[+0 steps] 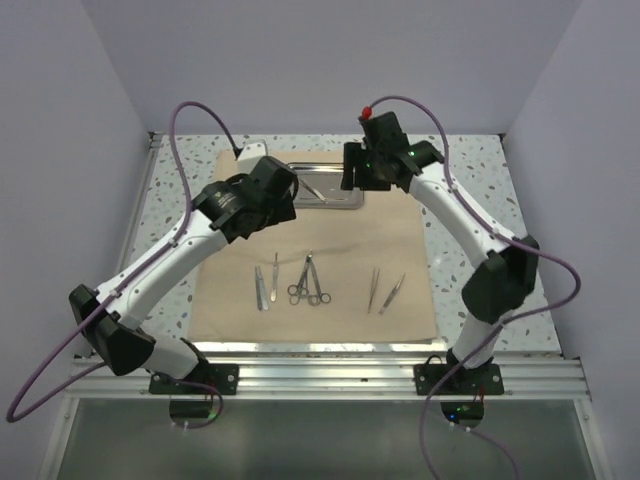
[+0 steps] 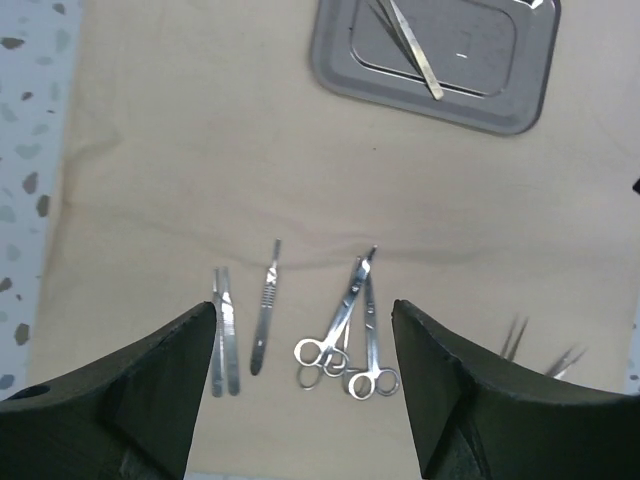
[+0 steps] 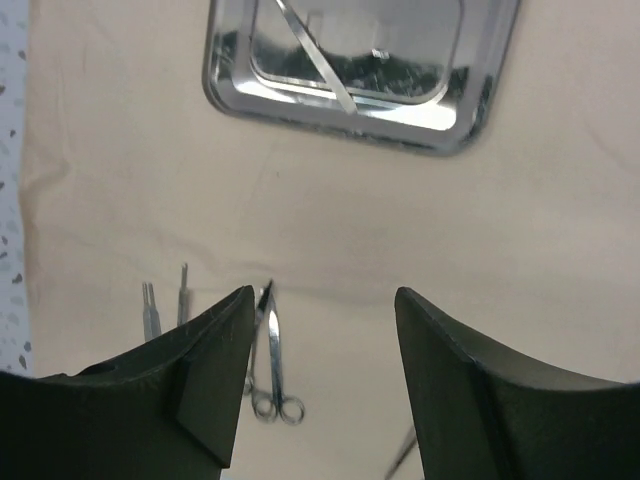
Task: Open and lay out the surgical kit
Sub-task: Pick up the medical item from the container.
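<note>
Beige cloth wrap (image 1: 320,235) is lying flat on speckled table (image 1: 170,200), steel tray (image 2: 480,70) w/ one instrument (image 2: 415,52) at far end; scalpel handles (image 1: 263,287), scissors (image 1: 308,285), tweezers (image 1: 385,291) nearer. L gripper (image 2: 302,312) & R gripper (image 3: 322,297) are hovering open, empty.

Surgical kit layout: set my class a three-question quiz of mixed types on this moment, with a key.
1. True or false: the steel tray is empty.
2. How many ring-handled scissors lie on the cloth wrap? A one, B three, C four.
3. What do the left gripper and right gripper hold?
Key: 1 false, one slim instrument lies in it; 2 B; 3 nothing, both are open.
</note>
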Tool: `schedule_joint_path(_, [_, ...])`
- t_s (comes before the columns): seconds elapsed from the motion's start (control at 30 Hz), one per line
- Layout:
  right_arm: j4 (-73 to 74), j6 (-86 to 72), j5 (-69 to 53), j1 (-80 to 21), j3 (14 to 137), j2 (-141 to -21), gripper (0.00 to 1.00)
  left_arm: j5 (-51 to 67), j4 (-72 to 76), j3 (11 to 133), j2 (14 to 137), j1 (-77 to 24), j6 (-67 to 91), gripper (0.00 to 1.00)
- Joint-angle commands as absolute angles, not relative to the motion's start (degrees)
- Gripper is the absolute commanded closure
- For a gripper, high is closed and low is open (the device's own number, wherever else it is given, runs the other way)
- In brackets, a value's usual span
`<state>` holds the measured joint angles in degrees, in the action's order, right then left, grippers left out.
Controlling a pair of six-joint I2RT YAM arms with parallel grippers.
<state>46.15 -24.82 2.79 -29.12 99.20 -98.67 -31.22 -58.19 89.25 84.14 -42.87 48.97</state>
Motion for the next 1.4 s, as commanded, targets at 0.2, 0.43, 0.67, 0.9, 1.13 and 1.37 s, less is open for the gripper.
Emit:
schedule_joint_path(0.2, [51.2,-20.9,-2.5,-28.9,136.1,-130.5,0.37,-32.0,-54.4,80.4,76.1,-34.6,36.5,0.19])
schedule_joint_path(0.43, [42.8,-21.5,-4.0,-29.6,138.3,-137.6,0.35,-21.7,-48.2,75.6,74.2,-25.1,29.7,0.19])
schedule_joint_path(0.67, [42.0,-18.5,0.3,-30.8,144.1,-145.3,0.34,-20.7,-45.6,71.9,74.1,-22.7,30.8,0.20])
schedule_joint_path(0.9, [38.2,-15.4,5.8,-31.2,150.1,-152.0,0.34,-18.6,-46.8,72.2,76.5,-20.8,32.7,0.22])
schedule_joint_path(1.13, [37.0,-14.2,7.1,-32.2,150.9,-156.6,0.34,-19.2,-47.7,72.5,76.2,-19.3,31.6,0.23])
schedule_joint_path(1.37, [36.2,-12.0,9.8,-34.2,151.3,-158.4,0.37,-18.9,-47.4,72.1,76.2,-17.1,29.7,0.23])
